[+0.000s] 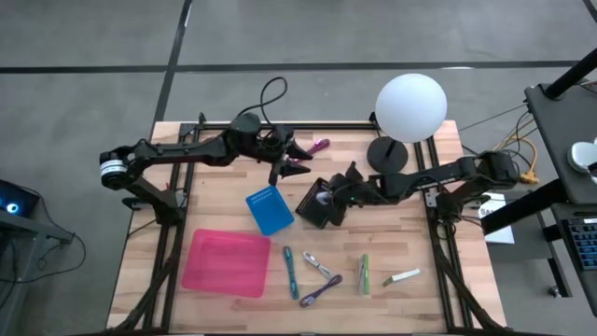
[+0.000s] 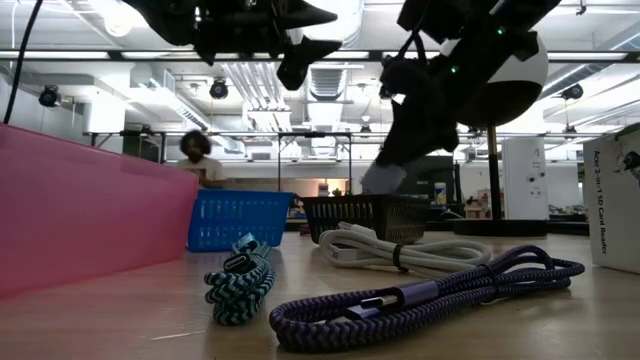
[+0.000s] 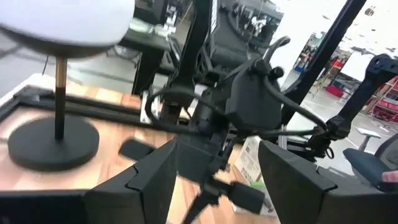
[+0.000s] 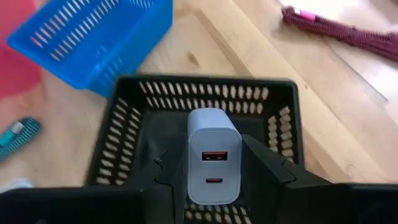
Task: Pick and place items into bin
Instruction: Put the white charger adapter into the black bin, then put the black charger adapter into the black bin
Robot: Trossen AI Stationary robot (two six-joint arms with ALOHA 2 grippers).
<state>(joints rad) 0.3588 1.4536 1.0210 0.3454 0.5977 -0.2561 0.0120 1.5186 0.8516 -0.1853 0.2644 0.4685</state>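
While the right gripper (image 4: 212, 186) clasps a white charger (image 4: 213, 155) over the black basket (image 4: 124, 130), the left gripper (image 1: 297, 157) hangs unclenched, empty.

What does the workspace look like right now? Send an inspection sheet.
Surface: light wooden table, bare between things.
Job's things: white USB charger block over black slotted basket; blue slotted basket and pink bin nearby.
Cables: teal braided cable, white cable, purple braided cable and maroon cable lie loose.
Clutter: white globe lamp.
Grippers: right gripper shut on the charger; left gripper open, empty, raised.
Surroundings: person beyond the table.
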